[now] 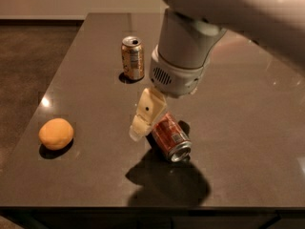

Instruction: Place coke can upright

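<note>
Camera view, showing the hand (144, 119) hanging low over the dark surface (248, 128), just beside the coke can (170, 137), at the can's far-left end (touching or merely close: cannot tell). Presenting only one pale side of the hand, so leaving undecided how far open it is standing and whether it is gripping anything.

Lying on its side near the front middle of the surface, with the long axis running from far-left to near-right and one silver end facing the near right. Sitting to the right of the hand's tip and slightly nearer the front edge, so probably calling for a grasp across the body, crosswise to that axis, before any tipping upright.

Appearing red along the barrel, with silver rims at the ends and a small pale label patch on the upper flank.

Also showing a gold can (133, 57) standing upright well apart at the back, and a round orange fruit (56, 133) resting near the left edge.
</note>
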Robot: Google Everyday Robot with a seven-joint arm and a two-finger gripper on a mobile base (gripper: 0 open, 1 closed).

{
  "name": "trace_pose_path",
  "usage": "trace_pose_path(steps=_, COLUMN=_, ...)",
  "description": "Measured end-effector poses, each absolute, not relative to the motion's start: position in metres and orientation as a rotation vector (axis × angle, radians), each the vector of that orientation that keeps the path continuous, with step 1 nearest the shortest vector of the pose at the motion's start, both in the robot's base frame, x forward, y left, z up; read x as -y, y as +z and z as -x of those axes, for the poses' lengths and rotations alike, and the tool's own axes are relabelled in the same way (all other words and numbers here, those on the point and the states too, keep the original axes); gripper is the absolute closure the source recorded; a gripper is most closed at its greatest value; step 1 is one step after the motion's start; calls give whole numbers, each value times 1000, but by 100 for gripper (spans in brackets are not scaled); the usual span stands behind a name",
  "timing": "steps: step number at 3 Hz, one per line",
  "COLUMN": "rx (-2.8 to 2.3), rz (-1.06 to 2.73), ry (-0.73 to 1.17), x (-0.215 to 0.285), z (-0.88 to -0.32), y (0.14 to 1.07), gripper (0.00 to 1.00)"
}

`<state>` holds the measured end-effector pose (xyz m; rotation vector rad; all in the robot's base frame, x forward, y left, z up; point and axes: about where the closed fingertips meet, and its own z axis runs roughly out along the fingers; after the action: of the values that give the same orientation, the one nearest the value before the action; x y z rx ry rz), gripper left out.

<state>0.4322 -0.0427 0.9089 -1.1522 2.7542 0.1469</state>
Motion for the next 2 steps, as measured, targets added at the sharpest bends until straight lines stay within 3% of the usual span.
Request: trace_pose_path(steps=2, rx=-2905, rz=961, ry=154, x=35, z=-436, y=868, gripper=0)
